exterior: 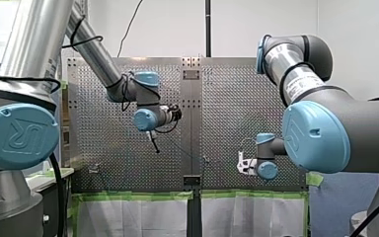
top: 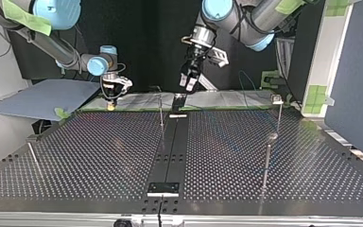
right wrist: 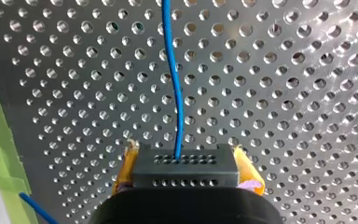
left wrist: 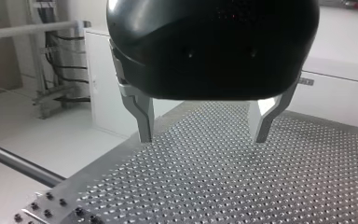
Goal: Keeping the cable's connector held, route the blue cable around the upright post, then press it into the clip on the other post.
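My right pincer (right wrist: 186, 166) clamps the black connector (right wrist: 185, 173); the blue cable (right wrist: 175, 93) runs ahead over the table (right wrist: 284, 93). My left pincer (left wrist: 204, 136) hangs open and empty. Best to sweep wide round the post (top: 161, 116), with the cable gently taut.

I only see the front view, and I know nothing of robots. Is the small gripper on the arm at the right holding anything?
Observer: Yes. In the right wrist view, the right gripper is shut on a black connector, with yellow pads on either side.
Operator: I can barely see a cable. Where is it?
Observer: The blue cable leaves the connector's face and runs ahead over the perforated table.
Operator: Is the other arm holding something too?
Observer: No. The left wrist view shows the left gripper open above the table, with nothing between its metal fingers.
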`<action>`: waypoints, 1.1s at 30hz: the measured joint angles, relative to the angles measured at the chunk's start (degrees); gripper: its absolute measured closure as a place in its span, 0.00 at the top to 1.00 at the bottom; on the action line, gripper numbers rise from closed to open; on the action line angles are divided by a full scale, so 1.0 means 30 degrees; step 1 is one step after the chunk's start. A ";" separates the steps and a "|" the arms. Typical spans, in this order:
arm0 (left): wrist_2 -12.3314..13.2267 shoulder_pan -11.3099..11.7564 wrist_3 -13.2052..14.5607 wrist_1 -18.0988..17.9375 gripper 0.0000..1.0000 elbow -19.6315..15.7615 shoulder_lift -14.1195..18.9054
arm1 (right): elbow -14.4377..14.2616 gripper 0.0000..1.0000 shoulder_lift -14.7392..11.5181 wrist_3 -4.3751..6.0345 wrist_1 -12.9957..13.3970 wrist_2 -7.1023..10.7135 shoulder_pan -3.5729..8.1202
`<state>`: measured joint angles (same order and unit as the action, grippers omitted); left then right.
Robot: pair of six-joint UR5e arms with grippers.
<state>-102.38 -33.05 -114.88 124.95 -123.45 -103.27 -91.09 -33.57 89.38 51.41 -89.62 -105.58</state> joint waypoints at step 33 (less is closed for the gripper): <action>-0.0046 0.0286 0.0443 -0.4085 1.00 -0.5434 -0.2702 | -0.0885 0.00 -0.2012 -0.0052 -0.0083 0.0676 0.0225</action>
<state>-102.52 -32.19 -113.55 112.69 -139.76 -111.38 -93.74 -39.61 89.23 51.16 -87.59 -104.91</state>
